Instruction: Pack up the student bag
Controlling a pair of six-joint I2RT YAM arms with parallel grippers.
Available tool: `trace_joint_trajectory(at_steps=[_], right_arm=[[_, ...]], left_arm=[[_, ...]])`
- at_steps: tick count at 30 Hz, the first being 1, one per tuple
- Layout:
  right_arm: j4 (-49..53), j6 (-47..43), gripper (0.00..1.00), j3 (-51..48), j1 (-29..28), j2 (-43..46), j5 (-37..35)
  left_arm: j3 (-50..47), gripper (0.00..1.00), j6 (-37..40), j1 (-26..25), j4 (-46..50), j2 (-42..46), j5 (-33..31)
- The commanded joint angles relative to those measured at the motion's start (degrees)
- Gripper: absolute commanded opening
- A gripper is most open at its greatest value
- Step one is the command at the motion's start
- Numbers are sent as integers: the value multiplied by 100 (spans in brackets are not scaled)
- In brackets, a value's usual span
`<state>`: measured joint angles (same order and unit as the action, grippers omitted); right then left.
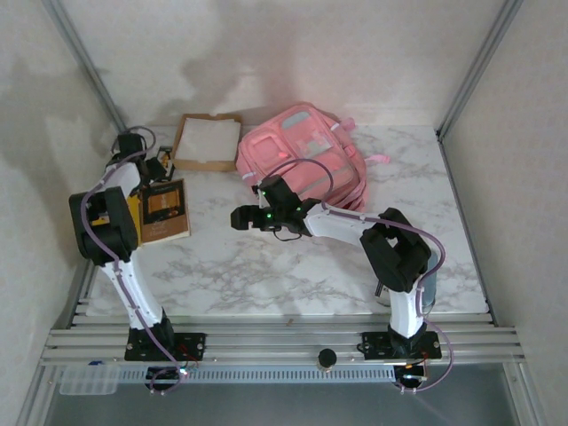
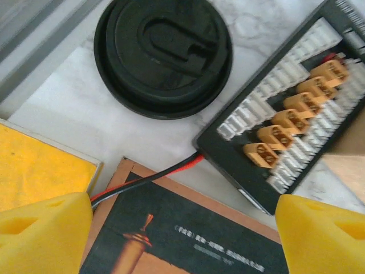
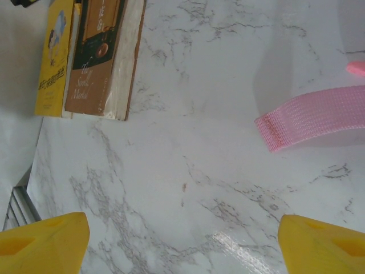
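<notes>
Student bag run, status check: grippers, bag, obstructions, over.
Left gripper open, empty, over book beside black lid, connector board. Right gripper open, empty, over table near pink strap. Student bag at rear, untouched. Nothing blocking it.

The white-and-black left arm [image 1: 131, 288] rises from its base and reaches to the far left. The yellow-tipped left pincer [image 2: 182, 242] is spread wide and empty. The right arm [image 1: 342, 226] folds leftward, and the right pincer [image 3: 182, 245] is also wide apart and empty.

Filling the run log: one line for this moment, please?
left claw: open, over book, black lid, connector board | right claw: open, over marble tabletop by pink strap | student bag: lying at rear, untouched
</notes>
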<state>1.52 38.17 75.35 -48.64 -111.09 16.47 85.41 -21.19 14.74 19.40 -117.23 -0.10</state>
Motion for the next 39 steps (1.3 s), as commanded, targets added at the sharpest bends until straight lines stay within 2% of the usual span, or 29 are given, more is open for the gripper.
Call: trace_joint_trajectory(at_steps=[1,4,10,17,23,29,32,34,39], right_arm=[[94,-28,86,160,4,-45,-23],[129,-38,86,148,3,-45,-45],[97,29,87,126,-1,-71,-83],[-259,513,86,231,-61,-352,106],[-138,540,86,991,-293,-993,138],[-454,1068,83,1339,-475,-1498,312],[-793,1444,82,1482,-547,-1783,516],[-799,1609,79,1682,-602,-1959,443],[-1009,2059,73,1923,-667,-2317,356]], left_arm=[[253,84,59,-24,77,-274,-63],[135,86,6,-24,59,-353,-135],[-320,87,-69,-48,-84,-374,358],[-1742,83,-527,-248,-877,64,1372],[-2650,82,-943,-597,-1372,396,1678],[-3268,83,-1262,-971,-1558,980,1523],[-3378,83,-1326,-982,-1608,1173,1511],[-3330,83,-1318,-991,-1579,1197,1651],[-3274,84,-1346,-946,-1469,1575,1543]])
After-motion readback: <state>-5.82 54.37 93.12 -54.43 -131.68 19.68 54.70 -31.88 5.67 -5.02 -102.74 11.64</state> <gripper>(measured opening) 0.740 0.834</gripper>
